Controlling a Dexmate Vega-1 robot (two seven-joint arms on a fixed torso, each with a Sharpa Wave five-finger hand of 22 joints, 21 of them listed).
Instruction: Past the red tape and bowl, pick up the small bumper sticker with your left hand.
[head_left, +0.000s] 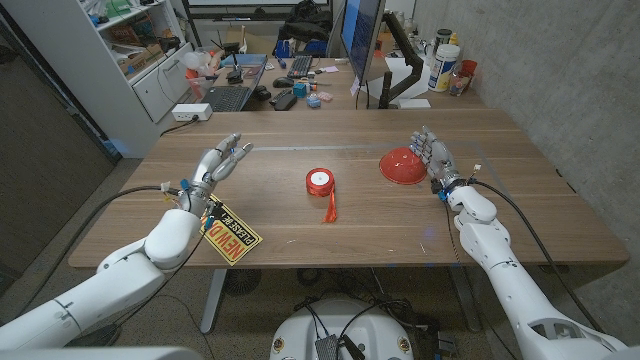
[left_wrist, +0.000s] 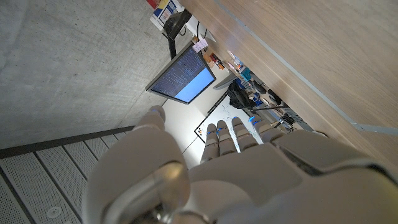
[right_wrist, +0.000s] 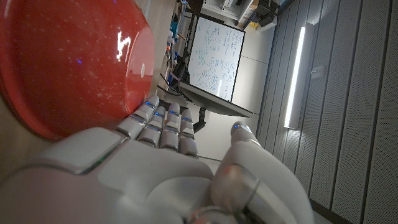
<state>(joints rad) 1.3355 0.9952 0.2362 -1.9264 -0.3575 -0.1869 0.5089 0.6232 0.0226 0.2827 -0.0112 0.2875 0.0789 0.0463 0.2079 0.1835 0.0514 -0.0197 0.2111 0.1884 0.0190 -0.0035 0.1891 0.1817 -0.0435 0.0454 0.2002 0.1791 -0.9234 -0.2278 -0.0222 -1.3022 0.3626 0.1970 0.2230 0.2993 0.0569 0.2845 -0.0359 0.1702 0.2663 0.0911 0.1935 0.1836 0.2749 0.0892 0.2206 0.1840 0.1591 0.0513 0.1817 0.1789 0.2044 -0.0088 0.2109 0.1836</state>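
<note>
Head view: the bumper sticker (head_left: 230, 236), a small yellow, black and red slip, lies at the worktop's (head_left: 300, 225) near edge, partly under the left forearm. The left robot hand (head_left: 219, 161) hovers beyond it, fingers spread, holding nothing. Red tape (head_left: 320, 182) sits mid-worktop. Right wrist view: the right robot hand (right_wrist: 161, 134), fingers extended and empty, stands beside the overturned red bowl (right_wrist: 68, 56).

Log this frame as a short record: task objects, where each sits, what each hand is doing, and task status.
sticker: small bumper sticker, yellow, red and black, at the table's near left edge, partly under the left wrist
tape: red tape, mid-table, loose end trailing toward the robot
bowl: red bowl, upside down, right of the tape
left hand: left hand open, fingers spread, holding nothing, beyond the sticker
right hand: right hand open, beside the bowl
status: sticker not yet picked up
</note>
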